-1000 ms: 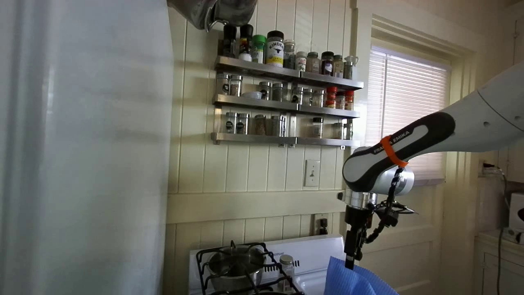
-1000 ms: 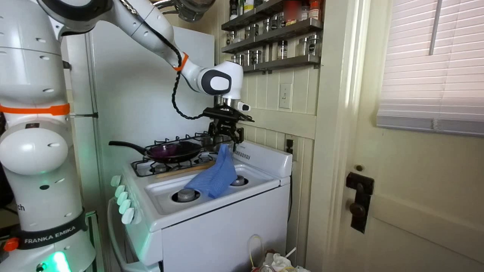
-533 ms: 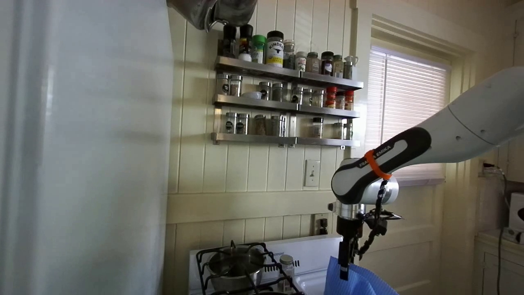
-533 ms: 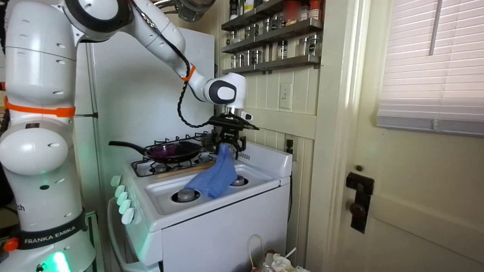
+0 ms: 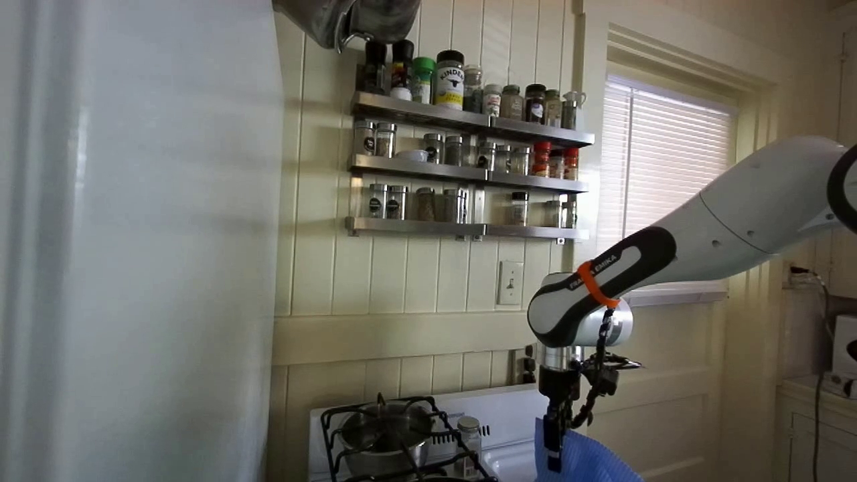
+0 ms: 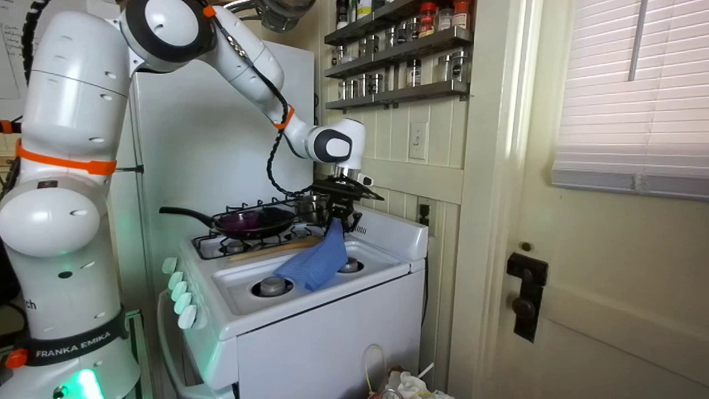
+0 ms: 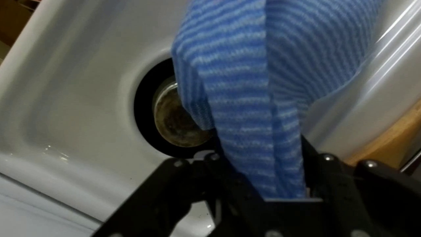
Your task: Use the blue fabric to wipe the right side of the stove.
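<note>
Hanging down from bent arm (image 6: 243, 77), end effector (image 7: 261, 154) astride blue fabric (image 6: 316, 263); whether clamped, unclear.

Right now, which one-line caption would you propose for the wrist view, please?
Blue striped fabric, its fold reaching into the gripper, partly hides a burner on the white stove.

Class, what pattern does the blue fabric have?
The blue fabric has stripes, pale and deeper blue; clearest in the wrist view.
</note>
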Available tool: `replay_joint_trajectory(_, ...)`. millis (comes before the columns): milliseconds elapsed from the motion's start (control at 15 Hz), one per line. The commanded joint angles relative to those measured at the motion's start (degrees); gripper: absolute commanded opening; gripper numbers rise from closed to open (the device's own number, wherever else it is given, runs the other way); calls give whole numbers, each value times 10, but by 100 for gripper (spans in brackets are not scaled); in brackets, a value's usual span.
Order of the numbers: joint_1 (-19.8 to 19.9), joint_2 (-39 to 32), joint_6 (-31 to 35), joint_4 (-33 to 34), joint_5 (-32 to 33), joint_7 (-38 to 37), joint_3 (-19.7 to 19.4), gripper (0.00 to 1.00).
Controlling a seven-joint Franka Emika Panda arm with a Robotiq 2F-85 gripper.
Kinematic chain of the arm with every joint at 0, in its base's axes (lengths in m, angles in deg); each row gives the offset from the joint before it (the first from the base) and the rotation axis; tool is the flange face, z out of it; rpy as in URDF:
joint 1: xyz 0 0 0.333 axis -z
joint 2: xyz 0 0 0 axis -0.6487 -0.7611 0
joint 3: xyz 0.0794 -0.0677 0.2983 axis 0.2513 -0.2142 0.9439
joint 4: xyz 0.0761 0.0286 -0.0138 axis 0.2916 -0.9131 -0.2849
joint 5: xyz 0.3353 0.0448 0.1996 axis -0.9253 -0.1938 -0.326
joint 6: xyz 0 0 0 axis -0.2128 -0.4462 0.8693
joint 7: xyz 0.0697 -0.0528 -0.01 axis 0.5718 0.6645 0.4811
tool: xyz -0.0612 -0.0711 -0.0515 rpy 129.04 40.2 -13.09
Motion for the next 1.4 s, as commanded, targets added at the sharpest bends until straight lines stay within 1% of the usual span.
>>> replay_joint_trajectory(0,8,-3,-16,9,9,-21,10,19)
replay_joint_trajectory(133,10,-3,-10,10,-1,-21,12,4)
replay_joint_trajectory(200,12,-2,6,9,-13,-18,15,0)
replay_joint_trajectory(333,13,2,35,10,-34,-16,22,0)
replay_joint_trajectory(600,16,12,145,13,-125,-21,44,0)
replay_joint_trajectory(667,16,7,175,17,-144,-25,49,0)
replay_joint_trajectory(800,10,-10,262,20,-154,-45,55,0)
replay_joint_trajectory(933,14,-36,268,38,-140,-69,57,0)
replay_joint_trajectory(1000,18,-8,253,21,-132,-56,62,0)
replay_joint_trajectory(1067,19,-14,255,23,-130,-58,64,2)
replay_joint_trajectory(1333,21,-12,255,24,-131,-58,66,2)
